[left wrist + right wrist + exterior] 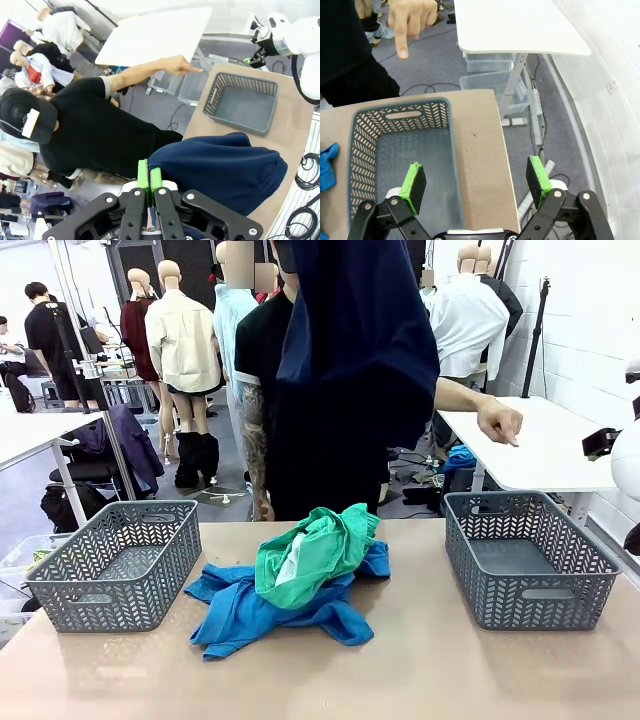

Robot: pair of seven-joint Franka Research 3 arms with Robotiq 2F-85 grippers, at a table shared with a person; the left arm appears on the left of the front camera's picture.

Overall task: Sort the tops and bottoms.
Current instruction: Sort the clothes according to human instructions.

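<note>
A dark navy garment (350,350) hangs high over the table's far middle, in front of the person. In the left wrist view my left gripper (149,179) is shut on the navy garment's (220,165) edge, green pads pressed together. On the table a sea-green garment (315,552) with a white tag lies on top of bright blue garments (250,615). My right gripper (476,180) stands open and holds nothing, over the right edge of the right basket (405,150). The person's hand (500,423) points down toward that side.
Two grey lattice baskets stand on the tan table, the left basket (115,565) and the right basket (530,560). A white side table (540,445) stands behind the right one. The person stands close at the table's far edge. Bare tabletop lies along the front.
</note>
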